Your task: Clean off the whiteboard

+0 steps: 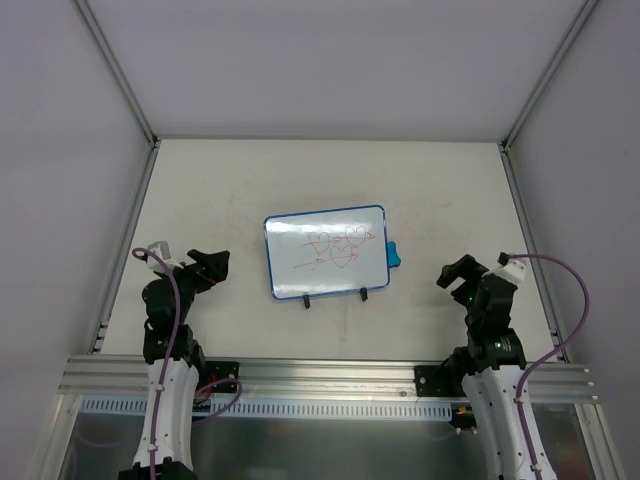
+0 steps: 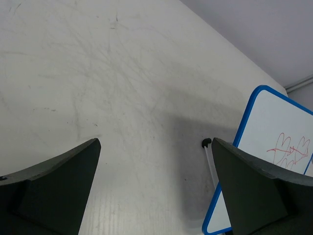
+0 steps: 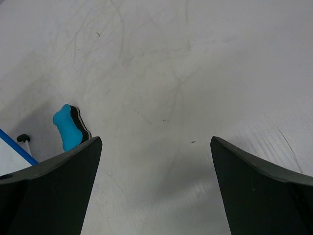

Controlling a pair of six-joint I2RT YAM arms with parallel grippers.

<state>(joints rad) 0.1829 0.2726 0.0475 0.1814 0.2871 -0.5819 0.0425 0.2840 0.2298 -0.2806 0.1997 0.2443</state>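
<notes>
Top view, left to right. The left pincer (image 1: 215, 268) hangs over the near-left part of the bench (image 1: 230, 180), its two dark fingers spread wide with nothing between them. It stands apart from the whiteboard (image 1: 327, 252), and the left wrist view shows only bare bench in the gap. The whiteboard sits at mid-width of the bench, blue-framed, long side across. Its two black feet (image 1: 306, 298) are at the near edge, and red hearts crossed by arrows (image 1: 337, 248) are drawn on its right half. A small blue eraser (image 1: 394, 254) lies just beside the frame's right edge. The right pincer (image 1: 457, 277) hangs over the near-right bench, fingers likewise spread and empty, near the eraser but clear of it.
</notes>
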